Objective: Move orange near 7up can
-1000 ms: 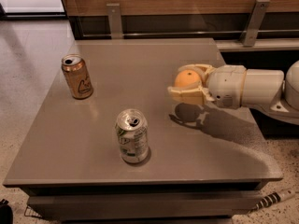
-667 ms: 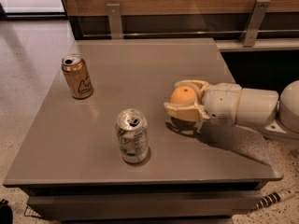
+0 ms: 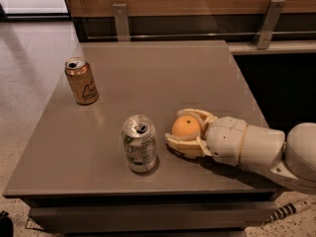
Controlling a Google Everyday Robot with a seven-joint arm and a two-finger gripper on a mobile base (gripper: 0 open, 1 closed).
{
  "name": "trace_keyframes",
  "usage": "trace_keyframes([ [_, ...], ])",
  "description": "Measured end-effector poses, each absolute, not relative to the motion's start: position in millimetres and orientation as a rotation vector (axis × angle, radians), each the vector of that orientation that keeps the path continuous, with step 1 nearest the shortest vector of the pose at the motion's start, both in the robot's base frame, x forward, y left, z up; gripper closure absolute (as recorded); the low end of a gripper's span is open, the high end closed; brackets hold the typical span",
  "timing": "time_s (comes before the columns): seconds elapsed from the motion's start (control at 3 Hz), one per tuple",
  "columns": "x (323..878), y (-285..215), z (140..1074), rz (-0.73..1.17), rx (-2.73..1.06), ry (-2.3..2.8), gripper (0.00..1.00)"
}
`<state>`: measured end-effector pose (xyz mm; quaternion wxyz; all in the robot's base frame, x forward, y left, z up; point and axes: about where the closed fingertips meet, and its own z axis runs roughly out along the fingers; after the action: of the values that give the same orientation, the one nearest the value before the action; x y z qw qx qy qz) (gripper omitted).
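The orange (image 3: 185, 126) is held between the cream fingers of my gripper (image 3: 177, 129), low over the grey table (image 3: 163, 73) near its front edge. The gripper comes in from the right and is shut on the fruit. The 7up can (image 3: 139, 143), silver-white with green markings and an open top, stands upright just left of the gripper, a small gap away. I cannot tell whether the orange touches the tabletop.
A golden-brown can (image 3: 81, 81) stands upright at the table's left side, further back. A wooden wall panel with metal brackets (image 3: 121, 21) runs behind the table. The table's front edge lies just below the 7up can.
My gripper has carried the orange left and down toward the front, from the table's right side to a spot close beside the 7up can. Both cans have stayed put.
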<state>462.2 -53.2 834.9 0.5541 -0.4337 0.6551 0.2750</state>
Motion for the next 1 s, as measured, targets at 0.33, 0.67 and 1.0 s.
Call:
trace_keyframes([
  [0.33,452.4,-49.3,829.4,0.65,-1.014,1.546,1.0],
  [0.67,452.4,-49.2,832.4,0.65,-1.014,1.546,0.84],
  [1.0,452.4,-49.1,832.5,0.65,-1.014,1.546,0.61],
])
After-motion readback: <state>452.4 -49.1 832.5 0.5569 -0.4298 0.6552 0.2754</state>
